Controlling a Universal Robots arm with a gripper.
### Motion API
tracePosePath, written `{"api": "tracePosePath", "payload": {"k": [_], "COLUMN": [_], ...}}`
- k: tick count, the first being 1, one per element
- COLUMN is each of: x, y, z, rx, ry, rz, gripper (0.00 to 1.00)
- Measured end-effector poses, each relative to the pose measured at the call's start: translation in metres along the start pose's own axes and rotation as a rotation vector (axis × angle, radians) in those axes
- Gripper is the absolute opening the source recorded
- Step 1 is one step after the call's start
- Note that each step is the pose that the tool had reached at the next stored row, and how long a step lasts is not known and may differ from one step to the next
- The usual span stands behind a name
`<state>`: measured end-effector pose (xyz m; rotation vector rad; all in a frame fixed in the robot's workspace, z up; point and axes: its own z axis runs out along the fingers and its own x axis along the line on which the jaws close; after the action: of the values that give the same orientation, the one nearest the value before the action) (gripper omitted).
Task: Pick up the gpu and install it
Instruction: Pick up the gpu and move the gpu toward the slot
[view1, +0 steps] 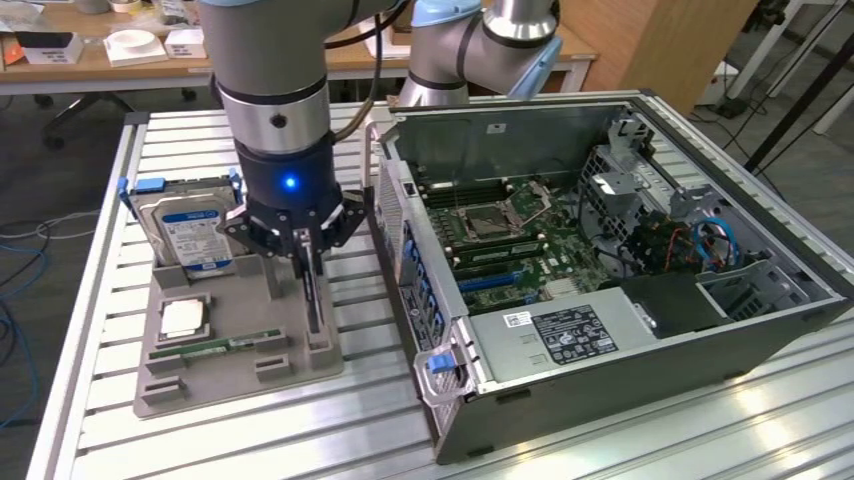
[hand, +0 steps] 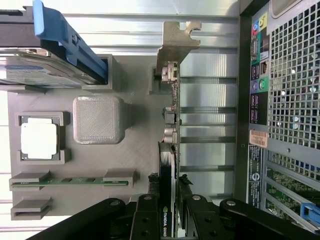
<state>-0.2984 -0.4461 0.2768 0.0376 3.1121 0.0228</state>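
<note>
gpu (hand: 168, 155) thin black card, silver bracket, on edge | ribbed grey tray (hand: 135, 150) | gripper (hand: 169, 187) clamped on card

gpu (hand: 169, 150): black and silver | tray (hand: 135, 155): grey | hard drive (view1: 195, 235): blue label | case (view1: 747, 340): black

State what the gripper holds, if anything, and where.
The gripper is shut on the gpu, pinching its two flat faces at the cooler end, opposite the metal bracket.
</note>
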Motion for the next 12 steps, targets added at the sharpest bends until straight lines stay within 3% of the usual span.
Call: {"api": "tracePosePath", "payload": {"k": [12], "x": [0.000], "y": [0.0002], "z": [-0.0118], "rx": [0.0000], "ry": [-0.0001], "rz": [0.000], "gripper": [0.25]}}
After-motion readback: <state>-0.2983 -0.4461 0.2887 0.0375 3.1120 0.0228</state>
